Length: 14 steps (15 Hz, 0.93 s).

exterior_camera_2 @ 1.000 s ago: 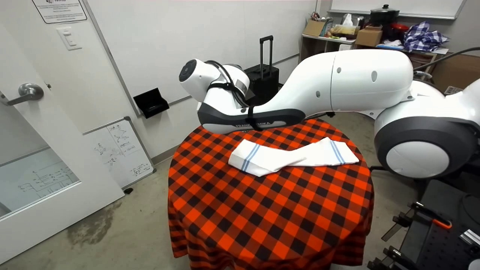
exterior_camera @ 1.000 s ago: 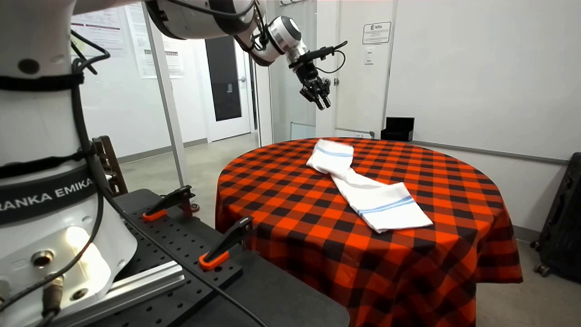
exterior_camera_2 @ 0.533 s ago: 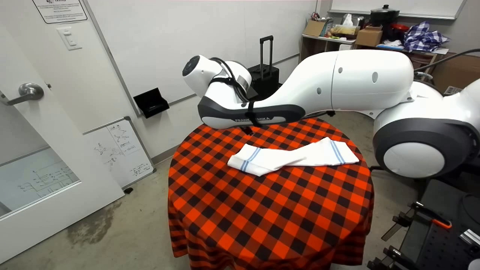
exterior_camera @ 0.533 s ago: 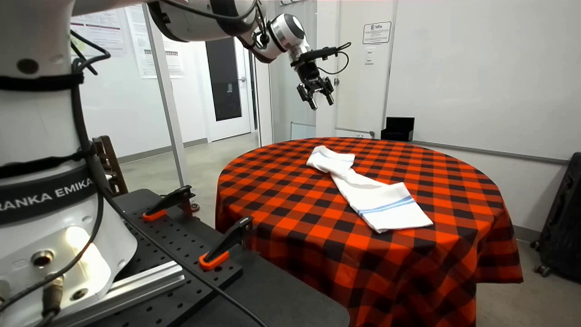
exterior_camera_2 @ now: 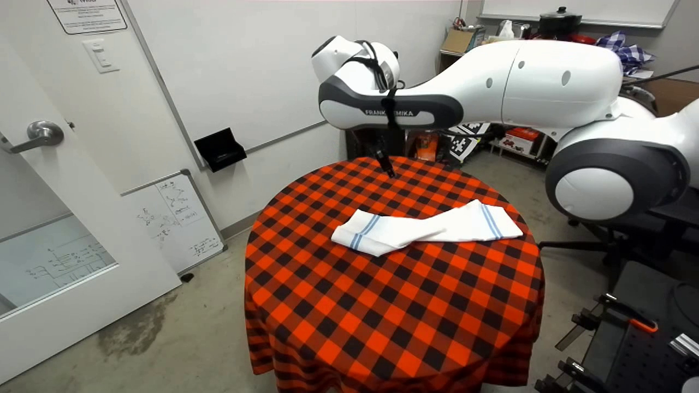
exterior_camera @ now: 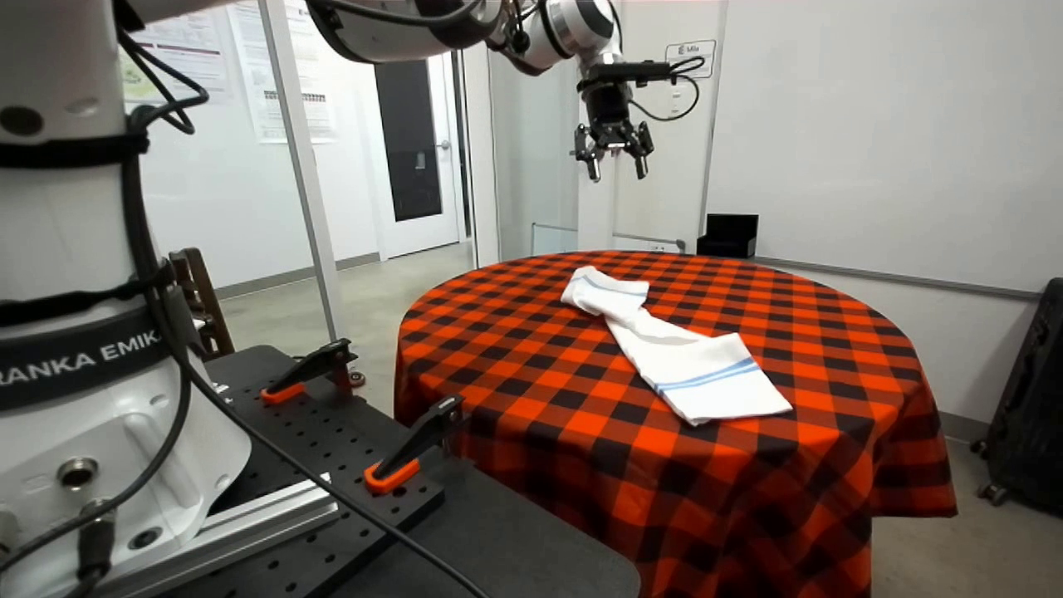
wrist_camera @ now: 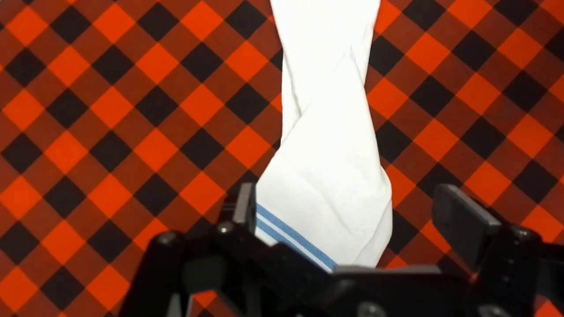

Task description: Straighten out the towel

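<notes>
The white towel [exterior_camera: 714, 382] with blue stripes at both ends lies stretched across the table, twisted and bunched near its middle in both exterior views. One end of the towel [exterior_camera_2: 360, 234] is partly folded over. High above the table, my gripper [exterior_camera: 618, 173] hangs with its fingers spread and nothing between them. Seen from the wrist, the towel [wrist_camera: 326, 145] runs down from the top edge, creased where it narrows. Its striped end shows far below the open gripper [wrist_camera: 352, 207], and the gripper's body hides the last part of that end.
A red-and-black checked tablecloth [exterior_camera: 515, 374] covers the round table. Clamps [exterior_camera: 415, 440] hold the dark base plate beside it. A whiteboard wall [exterior_camera: 880, 149] stands behind, with a black wall holder [exterior_camera_2: 220, 149]. A dark suitcase [exterior_camera: 1030, 407] stands on the floor.
My gripper has opened wide, and the arm has risen and shifted right in an exterior view. The towel's raised far end has dropped flatter onto the table; the rest of it lies as before.
</notes>
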{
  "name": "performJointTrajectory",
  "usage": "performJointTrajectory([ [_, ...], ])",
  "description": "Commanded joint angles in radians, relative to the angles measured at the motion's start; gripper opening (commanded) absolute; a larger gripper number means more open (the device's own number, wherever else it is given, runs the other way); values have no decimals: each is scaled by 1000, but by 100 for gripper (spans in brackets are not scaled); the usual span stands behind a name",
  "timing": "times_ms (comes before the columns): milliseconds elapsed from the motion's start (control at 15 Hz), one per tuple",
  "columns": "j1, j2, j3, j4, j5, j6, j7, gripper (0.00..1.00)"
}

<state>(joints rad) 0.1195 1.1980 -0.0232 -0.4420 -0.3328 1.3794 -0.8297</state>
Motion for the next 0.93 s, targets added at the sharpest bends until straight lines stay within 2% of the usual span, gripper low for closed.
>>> performJointTrajectory([
  [0,-82,-56,-2,-39,100,-49,82,100],
  [533,-230,-116,70,-25,321,-201,297,100],
  [867,-302,-153,130,0,463,-143,451,100],
])
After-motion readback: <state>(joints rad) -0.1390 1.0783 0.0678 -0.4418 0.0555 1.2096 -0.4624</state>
